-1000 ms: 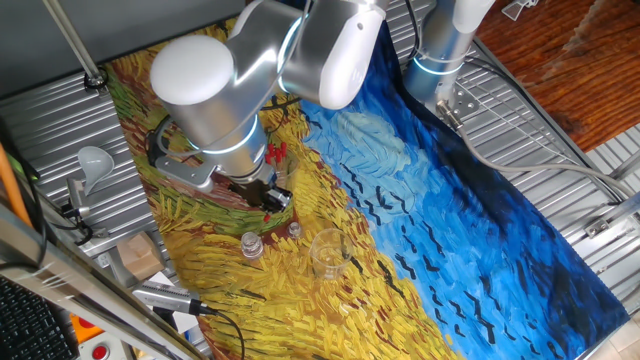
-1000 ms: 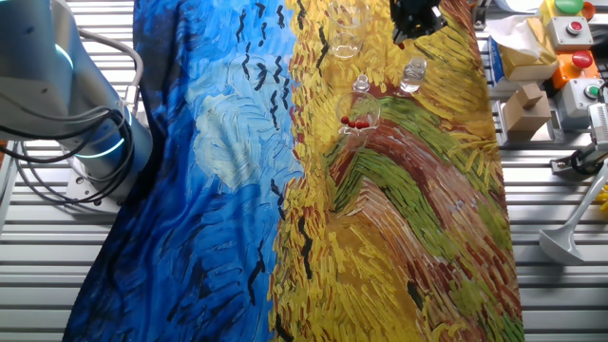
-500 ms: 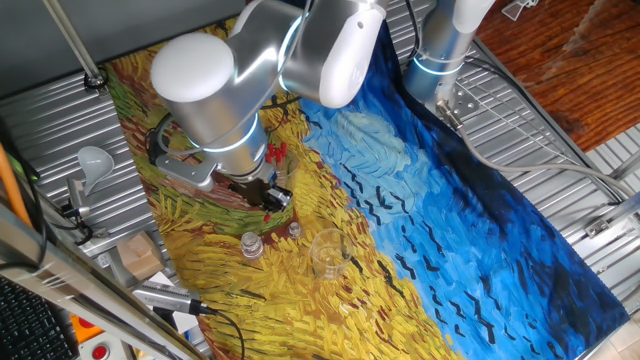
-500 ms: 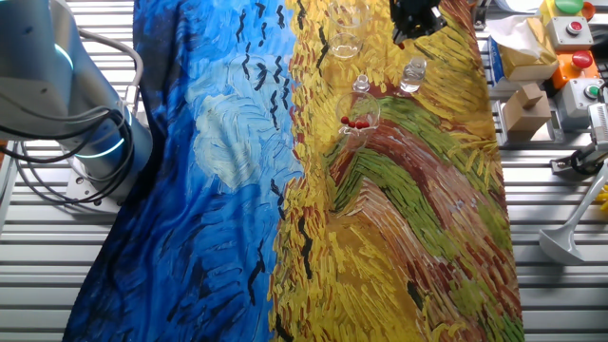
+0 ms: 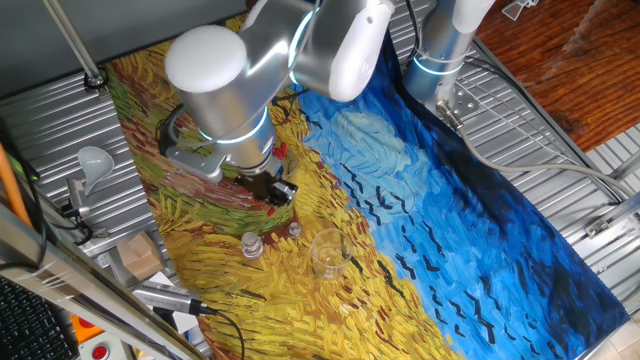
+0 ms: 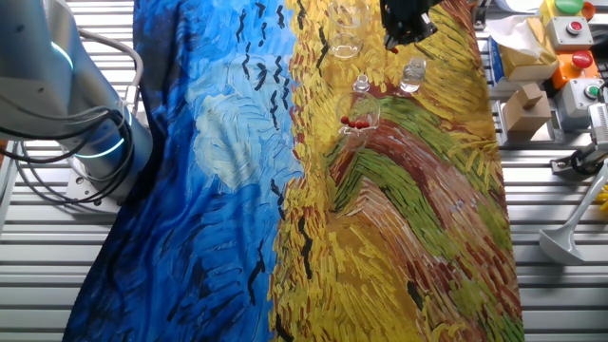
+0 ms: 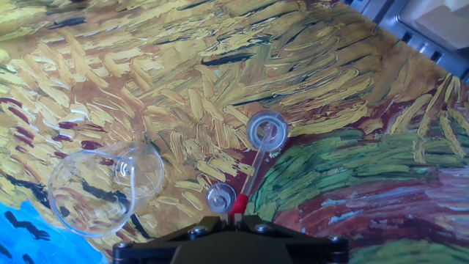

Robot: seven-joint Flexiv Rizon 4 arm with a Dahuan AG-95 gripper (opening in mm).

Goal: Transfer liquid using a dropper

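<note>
My gripper (image 7: pixel 236 218) is shut on the red bulb of a dropper (image 7: pixel 238 205). The dropper's clear tube slants up toward the mouth of a small glass vial (image 7: pixel 267 130). A second small vial (image 7: pixel 220 196) stands just beside the bulb. A large clear beaker (image 7: pixel 102 189) stands to the left. In one fixed view the gripper (image 5: pixel 277 195) hangs above both vials (image 5: pixel 250 243) and the beaker (image 5: pixel 328 253). In the other fixed view the gripper (image 6: pixel 403 21) is at the top edge. There a tilted glass (image 6: pixel 362 118) holds several spare red-bulbed droppers.
A painted cloth (image 6: pixel 237 190) covers the table. A cardboard box (image 6: pixel 521 109) and button boxes (image 6: pixel 570 28) stand at the cloth's edge. A grey scoop (image 5: pixel 92 160) lies on the ribbed table. The arm's base (image 6: pixel 66 104) stands beside the cloth.
The arm has shifted a little sideways with the dropper held: to the right in one fixed view, to the left in the other. Vials and beakers have not moved.
</note>
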